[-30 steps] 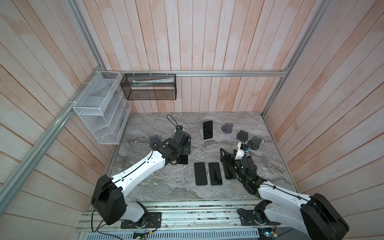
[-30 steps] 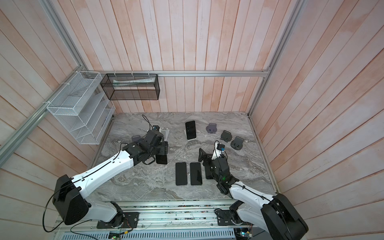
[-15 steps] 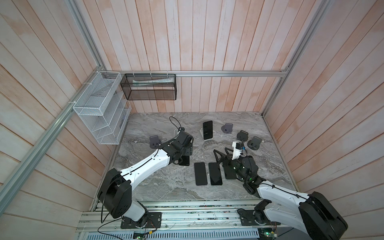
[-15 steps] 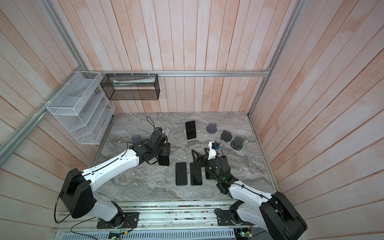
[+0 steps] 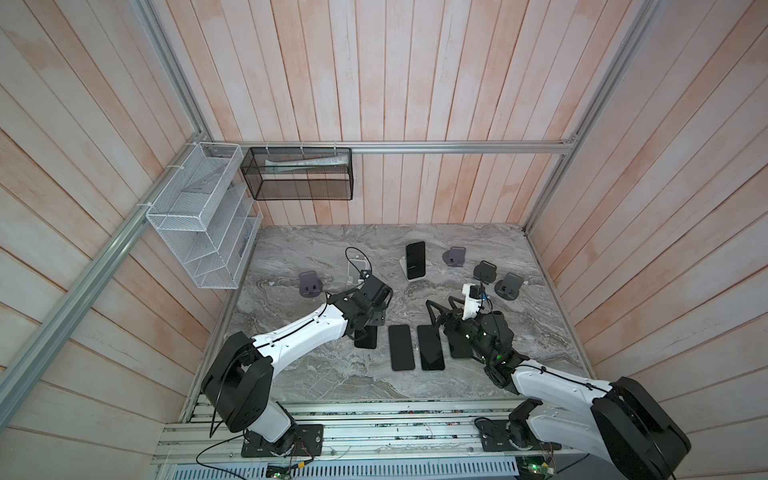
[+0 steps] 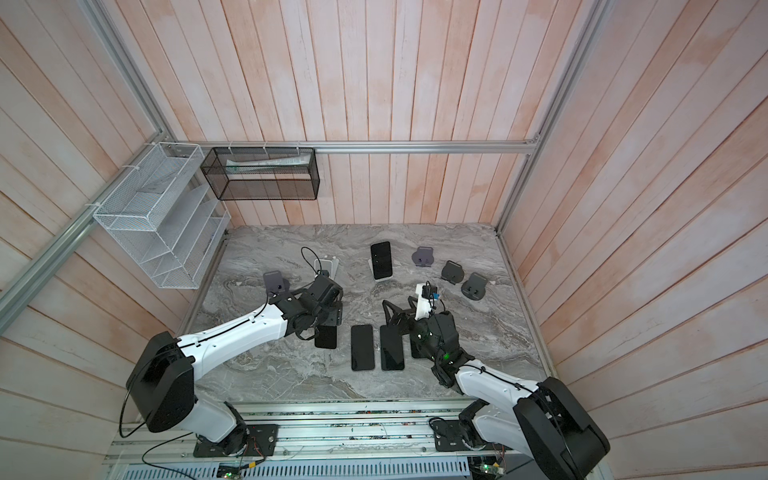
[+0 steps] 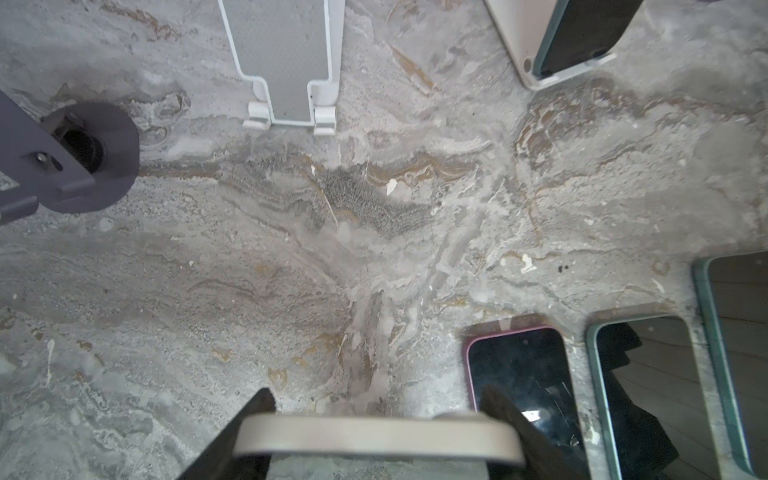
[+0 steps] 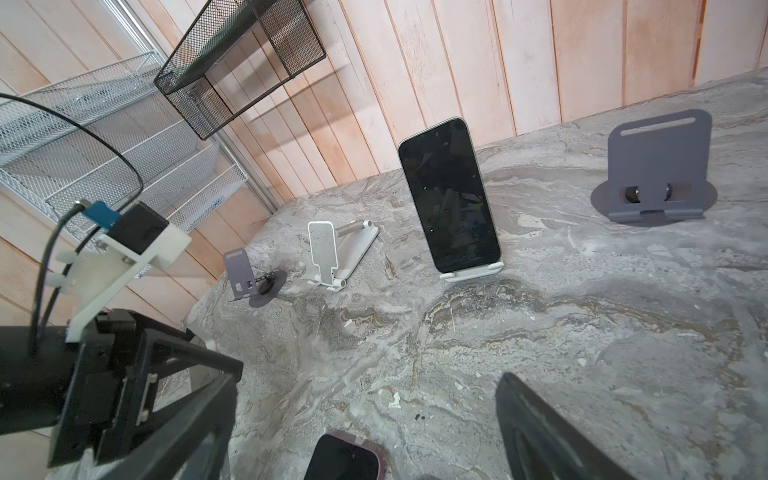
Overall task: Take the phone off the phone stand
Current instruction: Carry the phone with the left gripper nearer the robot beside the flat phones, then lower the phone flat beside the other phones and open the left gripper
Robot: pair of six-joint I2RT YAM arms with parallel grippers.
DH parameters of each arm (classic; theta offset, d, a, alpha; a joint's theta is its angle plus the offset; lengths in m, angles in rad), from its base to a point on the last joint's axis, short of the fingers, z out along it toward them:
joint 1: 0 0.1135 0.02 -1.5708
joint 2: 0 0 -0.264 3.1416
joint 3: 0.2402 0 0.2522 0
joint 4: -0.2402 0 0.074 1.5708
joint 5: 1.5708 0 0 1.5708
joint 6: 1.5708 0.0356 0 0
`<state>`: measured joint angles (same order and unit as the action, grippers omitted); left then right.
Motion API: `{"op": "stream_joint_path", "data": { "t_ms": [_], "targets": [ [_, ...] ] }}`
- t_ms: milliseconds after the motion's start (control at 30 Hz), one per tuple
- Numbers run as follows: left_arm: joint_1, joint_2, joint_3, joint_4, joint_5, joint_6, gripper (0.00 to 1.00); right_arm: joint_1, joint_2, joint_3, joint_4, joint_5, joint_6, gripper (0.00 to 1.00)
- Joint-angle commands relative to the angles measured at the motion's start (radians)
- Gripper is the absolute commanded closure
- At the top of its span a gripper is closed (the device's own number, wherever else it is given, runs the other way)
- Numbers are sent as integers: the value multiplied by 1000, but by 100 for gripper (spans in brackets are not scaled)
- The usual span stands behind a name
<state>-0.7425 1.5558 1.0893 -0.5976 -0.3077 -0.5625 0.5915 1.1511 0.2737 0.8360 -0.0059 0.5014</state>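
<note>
Grip state: left end effector point(image 5: 365, 327) is clamped tight on the held phone point(image 5: 366, 340), whose beige side shows edge-on between the fingers point(image 7: 503, 411) in the left wrist view. The held phone hangs over the front-middle of the marble surface point(image 5: 353, 386), just left of a row of flat phones point(image 5: 401, 347). Cannot tell if its lower end touches. The empty white stand point(image 5: 356, 269) sits toward the far edge, beyond that arm. The standing phone point(image 5: 415, 260) leans upright in the other white stand point(image 5: 402, 268) at mid far edge. The right end effector point(image 5: 444, 309) is spread wide and holds nothing. It is above the row's right end, well apart from the standing phone. Grey stands point(image 5: 484, 272) cluster near the far right corner.
</note>
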Motion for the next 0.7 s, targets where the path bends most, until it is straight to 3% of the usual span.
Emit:
{"op": "stream_joint_path", "data": {
  "t_ms": [0,667],
  "targets": [
    [-15,19,-22,15,-5,-36,44,4,6,23,-24,-4,5,2],
    [-45,150,-29,99,-13,-84,45,3,55,56,-58,-32,8,2]
  ]
}}
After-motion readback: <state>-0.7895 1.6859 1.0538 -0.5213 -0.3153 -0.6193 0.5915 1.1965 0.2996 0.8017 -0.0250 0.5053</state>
